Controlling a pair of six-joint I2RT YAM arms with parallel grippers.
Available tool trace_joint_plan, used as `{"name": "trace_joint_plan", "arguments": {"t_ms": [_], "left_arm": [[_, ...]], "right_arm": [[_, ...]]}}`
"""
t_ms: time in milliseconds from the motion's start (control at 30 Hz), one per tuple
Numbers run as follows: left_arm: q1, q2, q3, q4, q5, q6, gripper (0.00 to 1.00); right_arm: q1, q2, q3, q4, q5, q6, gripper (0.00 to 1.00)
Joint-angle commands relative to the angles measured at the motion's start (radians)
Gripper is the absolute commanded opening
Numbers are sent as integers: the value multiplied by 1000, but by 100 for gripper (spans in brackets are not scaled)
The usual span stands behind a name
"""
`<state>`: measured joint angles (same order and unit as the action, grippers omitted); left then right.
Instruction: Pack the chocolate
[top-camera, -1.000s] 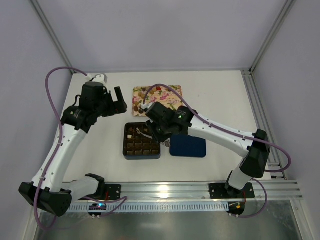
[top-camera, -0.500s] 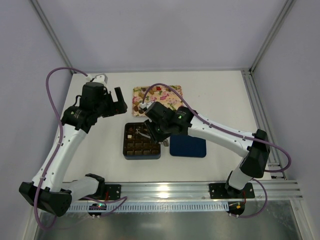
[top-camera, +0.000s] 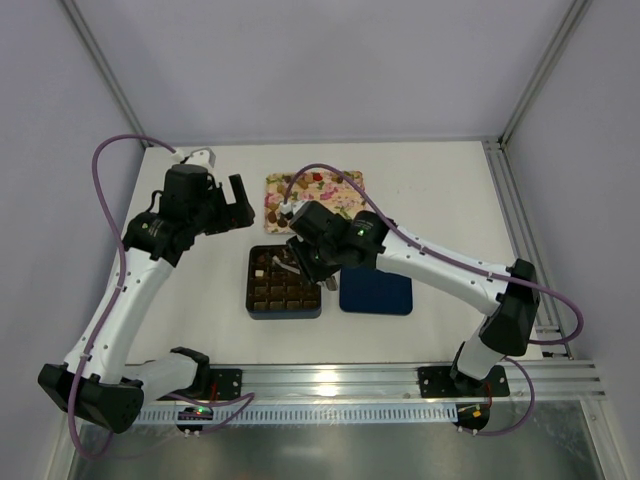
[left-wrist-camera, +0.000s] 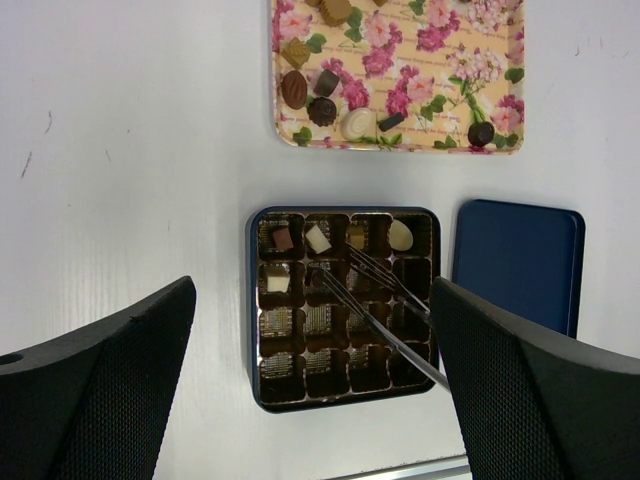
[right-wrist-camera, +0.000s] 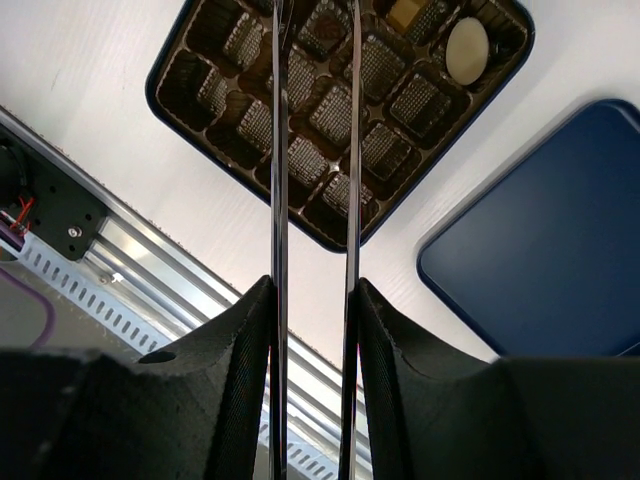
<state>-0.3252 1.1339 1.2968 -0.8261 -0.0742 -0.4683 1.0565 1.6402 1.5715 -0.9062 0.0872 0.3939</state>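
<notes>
About five chocolate (left-wrist-camera: 318, 238) pieces fill the box's (left-wrist-camera: 253, 350) far cells; more wait on the tray (left-wrist-camera: 440, 60); the right tool (right-wrist-camera: 312, 300) clenches tweezers (right-wrist-camera: 279, 150) over the box, the left tool (left-wrist-camera: 312, 300) gapes empty

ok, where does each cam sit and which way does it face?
Top external: above, behind bases, facing down at white table; both arms show.
Left wrist: high, facing down at flowered rectangular tray, dark brown gridded box; open left pincer.
Right wrist: faces down thin metal tweezers in right pincer.
All share box, flat navy square lid.
</notes>
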Motion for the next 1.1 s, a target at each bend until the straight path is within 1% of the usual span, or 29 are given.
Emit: {"name": "trace_joint_plan", "arguments": {"t_ms": [0,100,167,300,433,467,600,667,800,1067], "left_arm": [[6,-20,7,35,10,-6,97],[6,-19,7,35,14,-7,97],[6,-17,6,35,17,-7,97],[6,-16,6,36,22,-10,97],[6,-14,6,36,21,-10,97],[6,-14,6,35,21,-10,97],[5,-11,9,28,19,-7,97],[6,-13,10,25,14,-3,97],[8,-14,10,19,10,3,97],[8,-13,7,19,4,14,97]], "right_arm": [[-38,-16,99,1,48,-26,40],[-79,-13,148,-13,55,-50,40],[-128,1,186,-17,59,-72,40],[-199,62,252,-20,39,-115,40],[-243,157,337,-34,17,-141,40],[-254,206,375,-34,2,-147,40],[-268,335,498,-72,-9,-153,40],[-268,372,551,-80,-21,-155,40],[-270,444,588,-89,-29,-148,40],[-271,466,558,-69,-32,-124,40]]}}
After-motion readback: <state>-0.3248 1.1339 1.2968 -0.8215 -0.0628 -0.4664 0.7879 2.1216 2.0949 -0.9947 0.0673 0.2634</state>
